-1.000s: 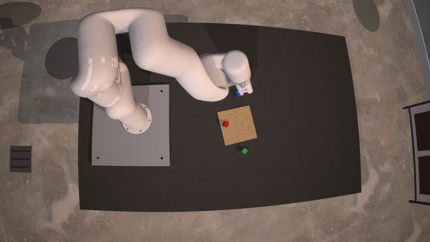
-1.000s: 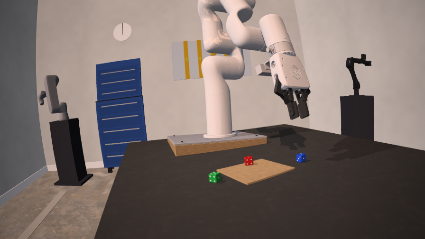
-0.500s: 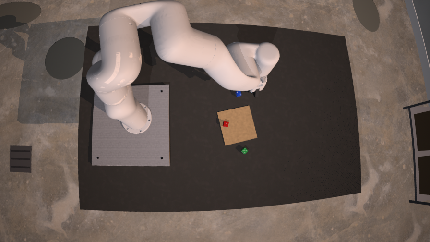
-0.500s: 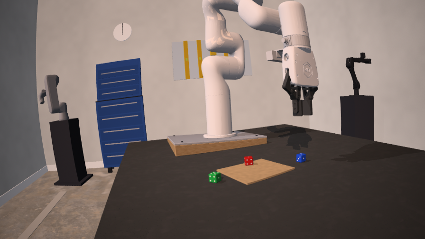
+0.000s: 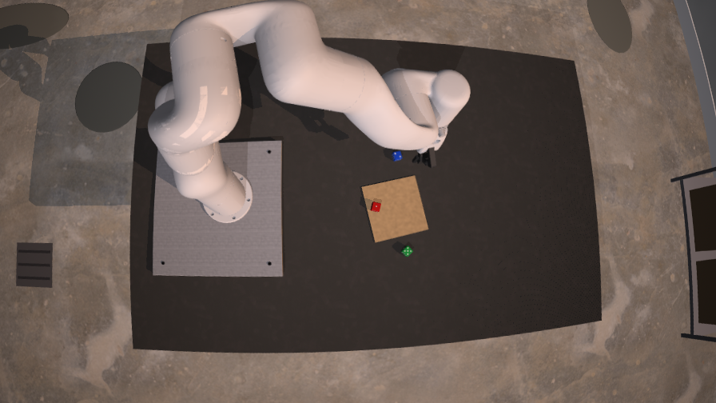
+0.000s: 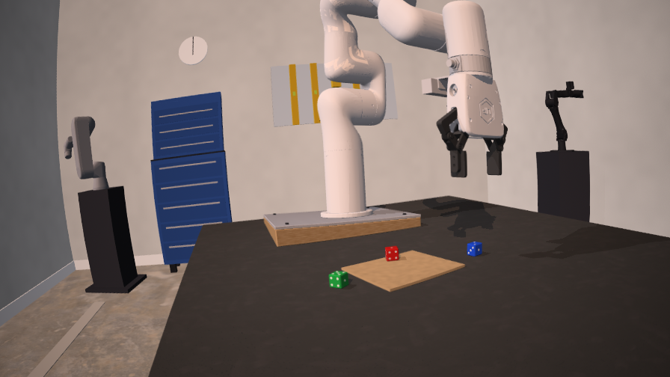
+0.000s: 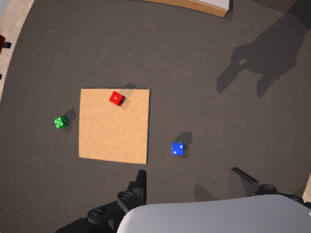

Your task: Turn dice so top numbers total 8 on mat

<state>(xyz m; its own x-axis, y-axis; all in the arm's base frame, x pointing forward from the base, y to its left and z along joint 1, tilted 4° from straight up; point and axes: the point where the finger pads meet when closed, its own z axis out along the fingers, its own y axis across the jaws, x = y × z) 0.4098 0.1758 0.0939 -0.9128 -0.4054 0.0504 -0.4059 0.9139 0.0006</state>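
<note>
My claw (image 5: 424, 159) (image 6: 475, 175) (image 7: 188, 183) is spread wide, nothing in its grip, high over the dark table (image 5: 491, 210) (image 6: 491, 323) (image 7: 55, 55). Nearest below, here's the blue die (image 5: 396, 156) (image 6: 474, 248) (image 7: 178, 149), flat on the tabletop, off the mat, and I read a two on top. Further out comes the tan mat (image 5: 398, 215) (image 6: 407, 274) (image 7: 113, 131), with the red die (image 5: 375, 206) (image 6: 391, 253) (image 7: 117, 98) sitting flat near one edge, fully on it as far as I can tell, showing a one. Beyond, just off the far side, the green die (image 5: 407, 251) (image 6: 338, 279) (image 7: 61, 122) shows five. Two, one, five: that's eight, so I'd say no turning is needed! I judge this as the approach for the blue: line up over it, drop straight down, pinch opposite sides, carry it level onto the mat. Any tilt at release could spoil that two. Green would still need its own level trip.

My gripper (image 5: 424, 158) (image 6: 476, 164) (image 7: 188, 183), its fingers nearly together half a second ago, now stands with its black fingers (image 6: 458, 163) spread wide above the dark table (image 5: 475, 225) (image 6: 280, 328) (image 7: 185, 55). Tilted a second ago, it now points straight down. My white arm (image 5: 320, 75) (image 6: 344, 164) has swung farther out from its base over that second, its wrist end shifting away, and the shadow of my fingers on the table has parted too.
</note>
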